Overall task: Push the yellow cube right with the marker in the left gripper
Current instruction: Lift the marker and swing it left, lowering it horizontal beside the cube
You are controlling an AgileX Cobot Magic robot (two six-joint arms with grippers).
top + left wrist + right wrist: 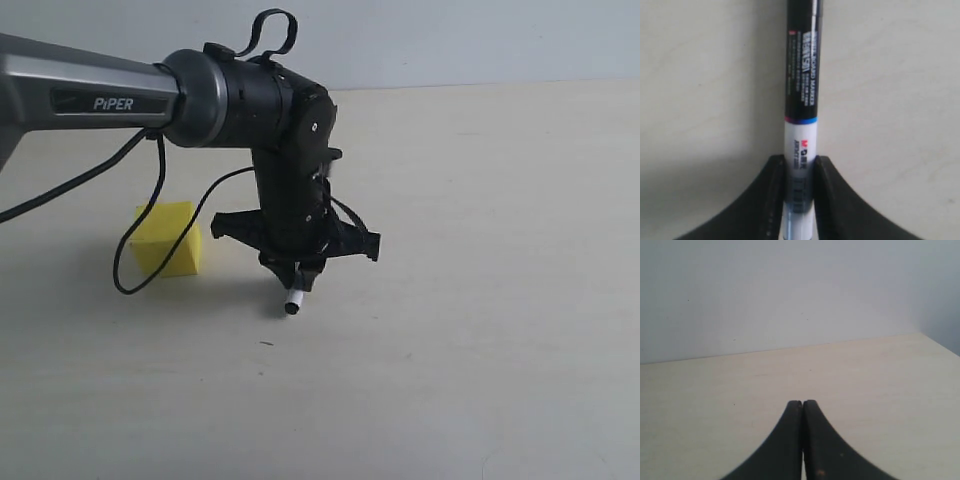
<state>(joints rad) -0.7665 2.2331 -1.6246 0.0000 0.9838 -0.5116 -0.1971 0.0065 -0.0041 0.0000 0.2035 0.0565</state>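
Worktop [480, 300] is a plain pale beige matte surface with a few tiny dark specks. A bare pale grey-blue wall [450, 40] rises straight off its far edge. My left tool [295, 268] hangs off the black and grey PiPER arm [100, 100], pointing down at the worktop and pinching the marker [801, 100]. In the left wrist view the jaws clamp the white barrel from both sides. The black section with the printed label runs out past them, with a thin red and blue band where white meets black. In the exterior view only the marker's short white stub with a black end shows below the tool. It's tilted slightly and close to the worktop; can't tell if it touches. The yellow cube [170, 238] sits flat on the worktop, left of the left tool in the exterior view. It's near the marker end but clearly apart from it, with bare surface between them. A black cable [130, 250] loops down across the front of the cube's left part. My right tool [802, 407] has its jaws pressed together with nothing between them, well above bare worktop and facing the wall.
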